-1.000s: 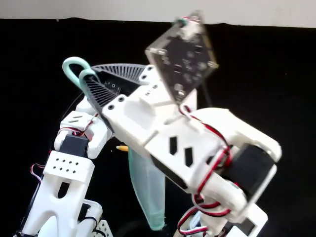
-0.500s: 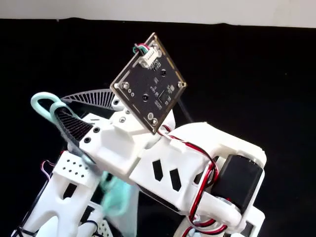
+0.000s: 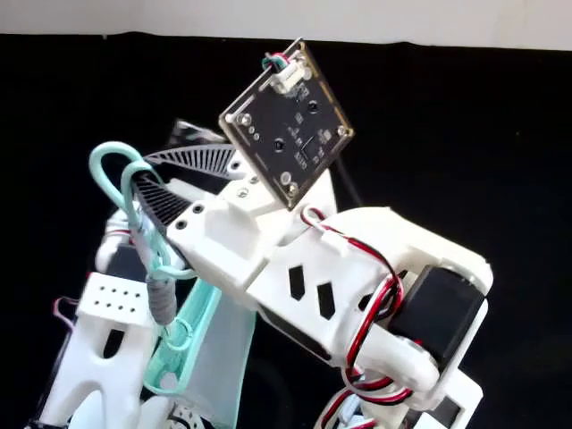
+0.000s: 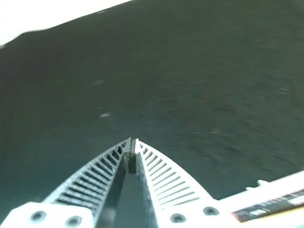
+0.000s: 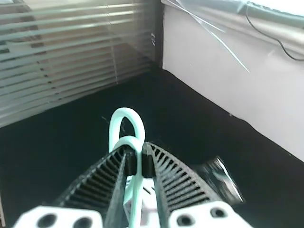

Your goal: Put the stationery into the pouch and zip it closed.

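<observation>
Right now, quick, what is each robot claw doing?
Left gripper: closed, holding nothing.
Right gripper: closed on the pouch loop.

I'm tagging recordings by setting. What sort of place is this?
Probably an indoor lab or office workbench. There is a table draped in black cloth, slatted window blinds beside a white wall, and small robot arms, the right hand holding a pouch by its loop.

White plastic shells (image 3: 255, 259) with slanted slot cutouts house black motor blocks (image 3: 442, 304), linked by looping red, black and white wires (image 3: 386, 295). A dark square circuit board (image 3: 288, 134) carries silver corner screws (image 3: 243, 119). The left claw (image 4: 132, 141) has light grey and the right claw (image 5: 135, 148) black ribbed triangular fingers (image 4: 161, 178) on white bases (image 4: 52, 213) with screw holes.
</observation>
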Robot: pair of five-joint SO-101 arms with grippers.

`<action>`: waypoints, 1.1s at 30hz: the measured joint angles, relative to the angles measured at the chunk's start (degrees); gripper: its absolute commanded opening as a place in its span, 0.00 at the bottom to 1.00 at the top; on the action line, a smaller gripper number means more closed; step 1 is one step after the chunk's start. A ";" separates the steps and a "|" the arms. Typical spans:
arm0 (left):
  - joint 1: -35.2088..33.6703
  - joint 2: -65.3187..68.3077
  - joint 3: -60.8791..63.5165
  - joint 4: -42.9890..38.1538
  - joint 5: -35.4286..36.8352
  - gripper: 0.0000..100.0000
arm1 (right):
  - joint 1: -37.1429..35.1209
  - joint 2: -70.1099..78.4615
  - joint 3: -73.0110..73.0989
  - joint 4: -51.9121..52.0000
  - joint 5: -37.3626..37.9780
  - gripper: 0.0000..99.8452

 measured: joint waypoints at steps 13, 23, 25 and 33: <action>-9.41 0.00 -18.02 17.05 0.00 0.01 | 0.35 0.00 0.00 1.49 0.00 0.01; -9.41 0.00 -36.75 42.90 -0.09 0.12 | 4.22 -0.62 0.00 1.76 0.00 0.01; -9.41 0.00 -38.42 46.15 -0.09 0.15 | 4.40 -1.85 0.00 2.02 0.00 0.01; -9.41 0.00 -44.48 56.88 -0.09 0.16 | 4.57 -6.24 0.26 2.20 0.00 0.01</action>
